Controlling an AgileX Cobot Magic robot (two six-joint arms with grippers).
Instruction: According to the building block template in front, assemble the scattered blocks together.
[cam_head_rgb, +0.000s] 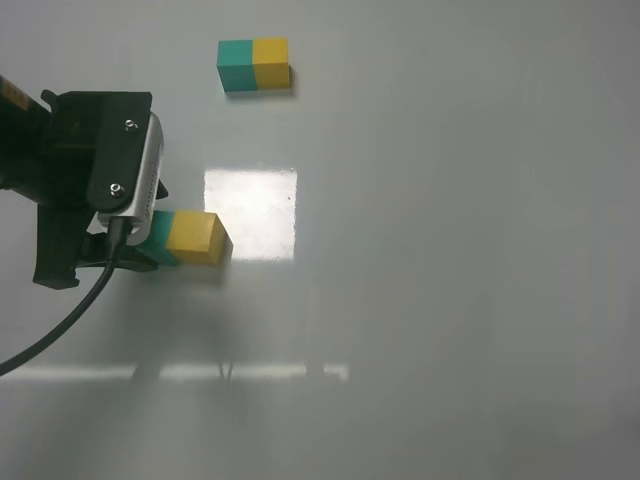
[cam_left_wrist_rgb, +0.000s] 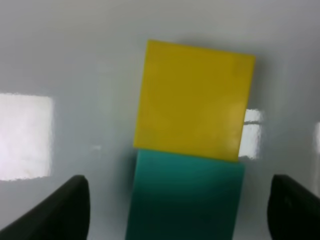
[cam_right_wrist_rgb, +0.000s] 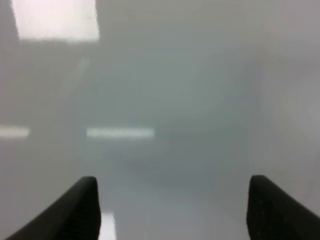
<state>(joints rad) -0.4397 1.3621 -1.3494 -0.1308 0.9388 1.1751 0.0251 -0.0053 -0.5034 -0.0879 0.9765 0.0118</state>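
Observation:
The template bar (cam_head_rgb: 254, 64), teal half on the left and yellow half on the right, lies at the back of the table. The loose yellow cube (cam_head_rgb: 198, 238) and the loose teal cube (cam_head_rgb: 162, 242) sit side by side and touch, the teal one partly hidden under my left gripper (cam_head_rgb: 135, 250). In the left wrist view the yellow cube (cam_left_wrist_rgb: 192, 100) lies beyond the teal cube (cam_left_wrist_rgb: 185, 195), slightly offset. My left gripper (cam_left_wrist_rgb: 180, 212) is open, with a finger on each side of the teal cube and a gap on both sides. My right gripper (cam_right_wrist_rgb: 172, 210) is open and empty.
The white table (cam_head_rgb: 450, 250) shows a bright square light reflection (cam_head_rgb: 250, 212) just right of the two cubes. The right arm is out of the exterior high view; its wrist view shows only bare table (cam_right_wrist_rgb: 165, 100).

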